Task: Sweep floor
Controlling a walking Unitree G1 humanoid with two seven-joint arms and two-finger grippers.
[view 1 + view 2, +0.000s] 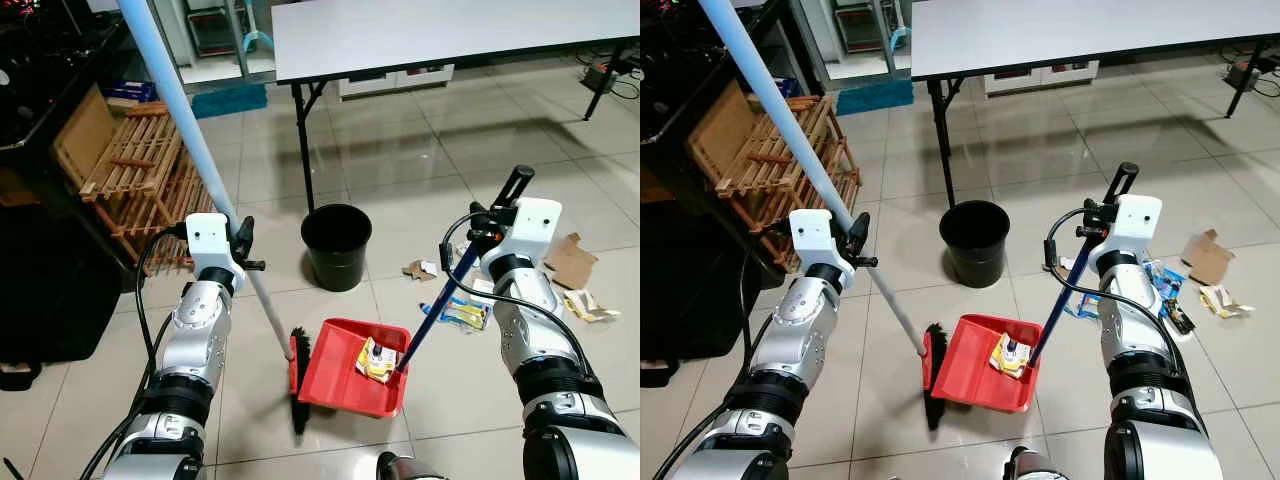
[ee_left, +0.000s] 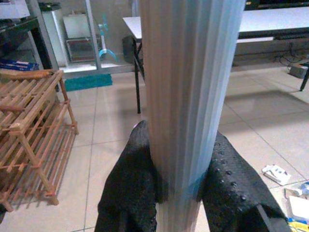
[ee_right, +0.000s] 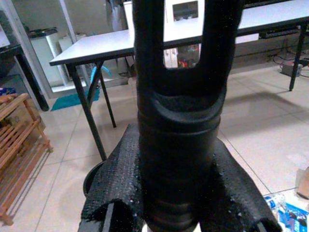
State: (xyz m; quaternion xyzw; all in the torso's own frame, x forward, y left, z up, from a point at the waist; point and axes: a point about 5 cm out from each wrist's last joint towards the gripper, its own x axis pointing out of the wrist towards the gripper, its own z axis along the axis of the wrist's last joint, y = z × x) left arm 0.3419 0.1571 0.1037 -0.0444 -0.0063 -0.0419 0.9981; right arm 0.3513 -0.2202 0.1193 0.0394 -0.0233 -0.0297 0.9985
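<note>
Left eye view: sweeping task under way, one piece of litter already in the pan. Left end effector (image 1: 240, 240) clamped on the pale blue broom handle (image 1: 180, 120); left wrist view confirms both fingers (image 2: 130, 188) pressed against the ribbed shaft. Broom head (image 1: 299, 378) is held off the floor tiles (image 1: 400, 160), touching the left wall of the red dustpan (image 1: 340, 375). Right end effector (image 1: 490, 228) closed around the black grip of the dustpan's long handle (image 1: 430, 320), which slants down to the pan's rear edge; right wrist view shows the grip seated between the fingers (image 3: 116, 188). A yellow wrapper (image 1: 375, 358) lies inside the pan near the handle foot. Remaining debris sits well to the robot's right: a torn scrap (image 1: 419, 269) near the black bin (image 1: 336, 245), blue-and-yellow packaging (image 1: 462, 315) just beside the right forearm, cardboard pieces (image 1: 571, 260) further out. Judgement: next move calls for carrying the pan to the black bin and emptying it. Bin stands close ahead for emptying, beside the leg of the white surface (image 1: 420, 35)
</note>
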